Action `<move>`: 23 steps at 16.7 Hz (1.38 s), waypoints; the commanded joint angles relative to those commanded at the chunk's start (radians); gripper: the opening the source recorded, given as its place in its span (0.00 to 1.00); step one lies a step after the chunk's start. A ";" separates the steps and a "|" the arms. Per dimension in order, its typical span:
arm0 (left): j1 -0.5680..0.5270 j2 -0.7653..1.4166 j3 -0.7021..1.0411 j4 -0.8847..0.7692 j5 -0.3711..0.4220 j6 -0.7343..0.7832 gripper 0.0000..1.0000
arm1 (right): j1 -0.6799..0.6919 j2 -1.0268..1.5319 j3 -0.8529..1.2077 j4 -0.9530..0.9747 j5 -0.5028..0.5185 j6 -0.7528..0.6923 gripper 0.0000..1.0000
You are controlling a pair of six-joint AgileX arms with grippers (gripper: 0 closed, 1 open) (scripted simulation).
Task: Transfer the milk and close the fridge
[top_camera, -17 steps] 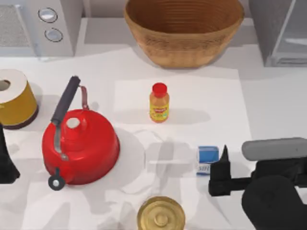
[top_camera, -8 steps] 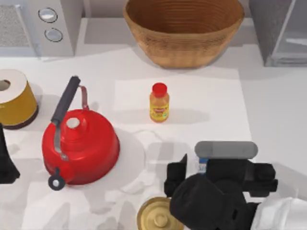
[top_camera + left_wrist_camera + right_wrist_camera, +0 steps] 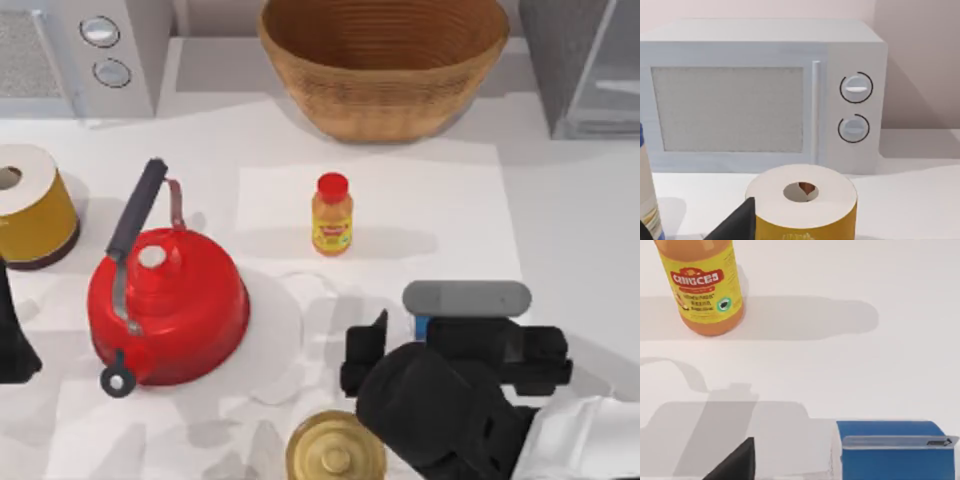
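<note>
Milk sits just beside right gripper, mostly hidden beneath it.

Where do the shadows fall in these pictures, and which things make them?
Top view: the orange bottle throws a soft grey shadow toward the table's right side, and the red kettle lays one to its right. Right wrist view: the bottle's long grey shadow stretches across the white table, with a fainter grey patch lying near the milk.
</note>
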 joint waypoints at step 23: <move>0.000 0.000 0.000 0.000 0.000 0.000 1.00 | -0.060 0.093 0.004 0.140 -0.041 -0.069 0.00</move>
